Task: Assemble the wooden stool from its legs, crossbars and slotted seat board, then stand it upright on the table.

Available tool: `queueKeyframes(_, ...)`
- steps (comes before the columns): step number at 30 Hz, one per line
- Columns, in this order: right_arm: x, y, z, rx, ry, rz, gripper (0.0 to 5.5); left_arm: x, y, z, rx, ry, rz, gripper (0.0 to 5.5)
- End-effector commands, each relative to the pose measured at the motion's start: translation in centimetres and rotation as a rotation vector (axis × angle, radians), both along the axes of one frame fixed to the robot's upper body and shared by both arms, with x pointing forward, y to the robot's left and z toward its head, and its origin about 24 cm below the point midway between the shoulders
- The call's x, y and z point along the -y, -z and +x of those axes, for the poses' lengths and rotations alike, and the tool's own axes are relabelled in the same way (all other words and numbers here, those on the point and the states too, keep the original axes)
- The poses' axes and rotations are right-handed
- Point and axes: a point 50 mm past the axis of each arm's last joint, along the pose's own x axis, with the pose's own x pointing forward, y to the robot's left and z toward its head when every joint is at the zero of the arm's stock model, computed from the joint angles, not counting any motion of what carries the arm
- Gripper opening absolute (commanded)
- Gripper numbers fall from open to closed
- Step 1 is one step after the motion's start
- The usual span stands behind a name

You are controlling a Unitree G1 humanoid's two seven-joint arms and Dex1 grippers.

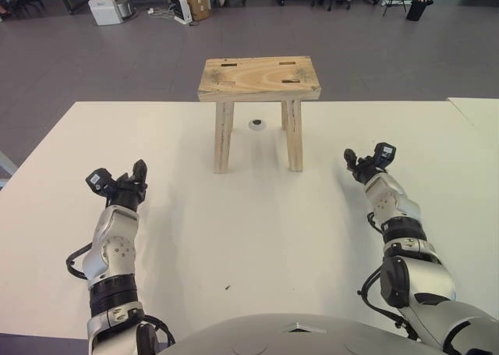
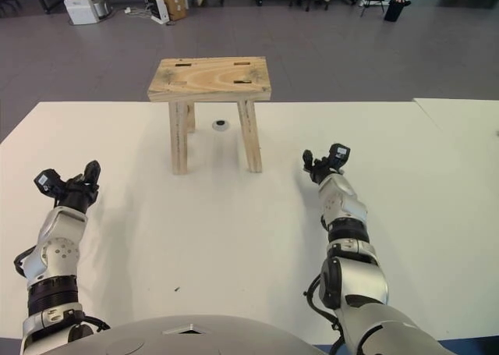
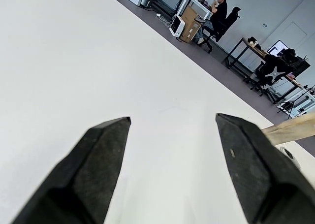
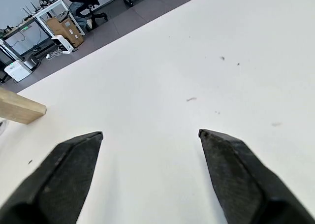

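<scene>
The wooden stool [image 1: 258, 97] stands upright on the white table [image 1: 249, 246] near its far edge, its slotted seat board [image 1: 259, 77] on top of the legs [image 1: 224, 136]. My left gripper [image 1: 129, 180] is held above the table to the stool's front left, open and empty. My right gripper [image 1: 357, 165] lies to the stool's front right, also open with nothing between its fingers [image 4: 74, 170]. One stool leg end [image 4: 19, 111] shows at the edge of the right wrist view, and a piece of the stool [image 3: 290, 128] at the edge of the left wrist view.
A small dark round object [image 1: 256, 124] lies on the table behind the stool's legs. A second table [image 1: 479, 113] adjoins at the far right. A tiny dark speck [image 1: 227, 287] sits near the front. Beyond the table is open floor with office furniture.
</scene>
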Motion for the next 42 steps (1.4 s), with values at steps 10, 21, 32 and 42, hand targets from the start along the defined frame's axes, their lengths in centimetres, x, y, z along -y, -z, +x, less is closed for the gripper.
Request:
queueKeyframes(10,-1.9,1.3,-0.4,-0.05,-0.094,-0.098,3.65,2.1,-0.3,-0.5,0.092,0.021,0.022,3.18)
queueKeyframes(21,-1.8,1.7,-0.5,-0.068,-0.12,-0.106,3.65,3.8,-0.3,-1.1,0.146,0.013,-0.032,3.18)
queueKeyframes(32,-1.4,1.1,0.1,-0.049,-0.128,-0.157,3.65,4.2,-1.4,-1.2,0.175,0.013,-0.008,3.18)
queueKeyframes(42,-2.8,0.6,0.8,-0.017,-0.172,-0.18,3.65,2.9,-0.9,-1.5,0.158,-0.025,0.022,3.18)
